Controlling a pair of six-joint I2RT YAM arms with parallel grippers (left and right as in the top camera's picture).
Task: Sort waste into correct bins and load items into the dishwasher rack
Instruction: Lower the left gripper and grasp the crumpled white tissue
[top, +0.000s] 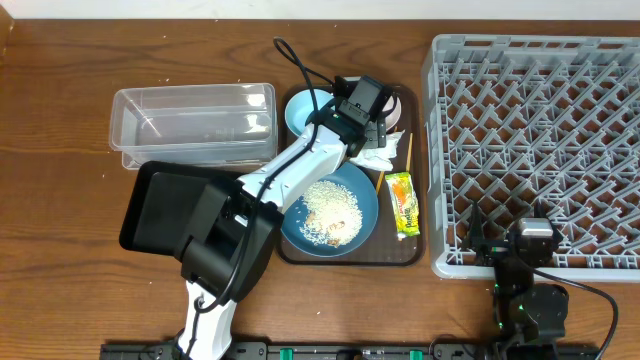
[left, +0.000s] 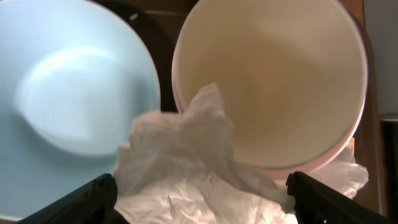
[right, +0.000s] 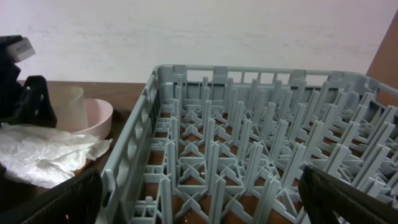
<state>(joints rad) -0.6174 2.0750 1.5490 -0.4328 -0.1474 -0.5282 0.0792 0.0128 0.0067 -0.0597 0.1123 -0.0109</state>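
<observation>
waste sorting: left gripper (left: 202, 208) hangs open astride the napkin (left: 186, 155) by the pink bowl (left: 273, 74) near the table's (top: 60, 200) far edge, so it likely must drop and pinch; right gripper (right: 202, 211) sits open at the near right corner.

- The overhead camera is looking straight down from high up, taking in the desk (top: 60, 250) from its left edge to the rack (top: 530, 140) at the right edge.
- The left wrist camera is hanging very close above the middle of the desk's far half, facing down onto the napkin (left: 186, 168), the light-blue bowl (left: 68, 93) and the pink bowl (left: 280, 81).
- The right wrist camera is sitting low near the front right corner, facing the far edge across the rack.
- All three are sharing the napkin and pink bowl.
</observation>
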